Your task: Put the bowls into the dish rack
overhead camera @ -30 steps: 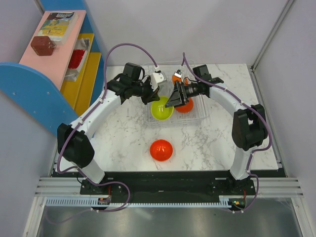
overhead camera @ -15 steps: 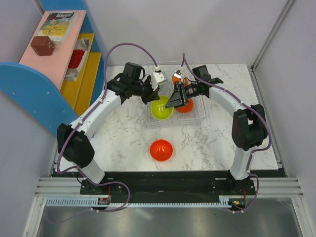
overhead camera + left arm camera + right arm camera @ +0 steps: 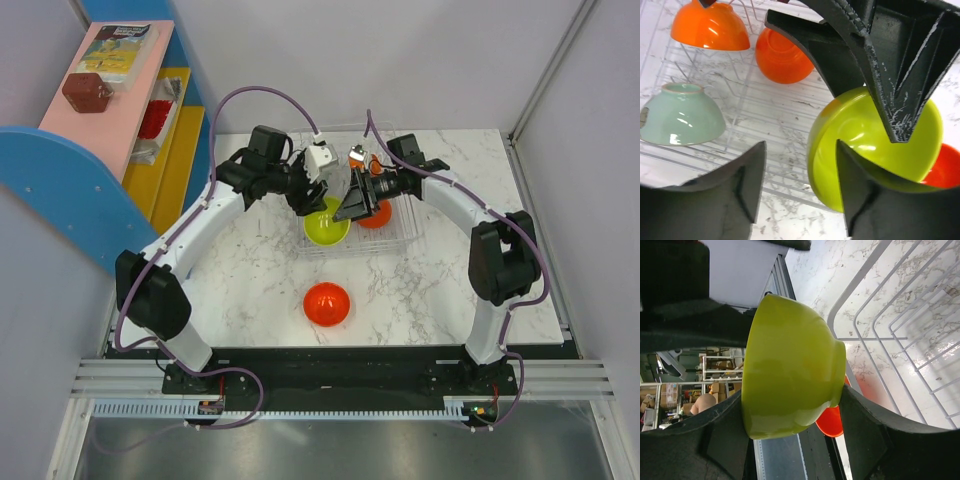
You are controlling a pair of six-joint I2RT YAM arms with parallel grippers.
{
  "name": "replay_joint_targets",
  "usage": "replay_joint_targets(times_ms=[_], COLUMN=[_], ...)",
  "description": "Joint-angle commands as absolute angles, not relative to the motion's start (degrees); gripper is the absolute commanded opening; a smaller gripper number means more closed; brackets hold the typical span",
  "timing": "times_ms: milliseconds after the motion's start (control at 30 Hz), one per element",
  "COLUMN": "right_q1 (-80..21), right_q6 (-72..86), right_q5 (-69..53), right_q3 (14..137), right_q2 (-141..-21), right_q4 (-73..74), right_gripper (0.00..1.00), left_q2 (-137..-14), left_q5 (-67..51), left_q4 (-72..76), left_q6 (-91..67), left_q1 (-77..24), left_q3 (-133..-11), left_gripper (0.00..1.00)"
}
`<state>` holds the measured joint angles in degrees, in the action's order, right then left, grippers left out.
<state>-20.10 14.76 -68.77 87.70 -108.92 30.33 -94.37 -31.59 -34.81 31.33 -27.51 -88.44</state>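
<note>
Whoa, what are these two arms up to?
They are loading bowls into a silvery wire dish rack. The right tool grips a lime-green glossy bowl on its side over the rack, while the left tool sits open beside it. Two orange bowls and a pale green one are already racked; a red-orange bowl waits on the marble table.

Left fingers point(image 3: 735, 200) have released the lime bowl point(image 3: 850, 125); right fingers point(image 3: 865, 440) now grip it.
</note>
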Motion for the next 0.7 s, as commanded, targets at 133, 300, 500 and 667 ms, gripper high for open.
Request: replay_joint_targets(times_ms=[133, 300, 500, 667], right_q1=[-20.57, -20.57, -21.18, -24.25], right_q6=[13.89, 13.46, 6.69, 2.82], right_q5=[-67.15, -58.38, -35.73, -19.54], right_q3=[87.54, 89.64, 102.46, 111.52], right_q2=[-107.32, -106.96, -112.14, -116.80], right_q4=[28.21, 29.00, 39.98, 43.24], right_gripper=[0.00, 0.00, 0.00, 0.00], left_q2=[-92.11, -85.80, -75.60, -67.77], left_q5=[-32.86, -37.08, -41.48, -46.31], left_q4=[-31.38, -30.32, -34.62, -37.70], left_q6=[29.18, 27.42, 32.69, 34.98], left_q1=[-23.92, -16.62, -14.68, -14.77], left_q3=[-86.14, -80.62, -69.64, -62.68], left_gripper=[0.90, 1.00, 1.00, 1.00])
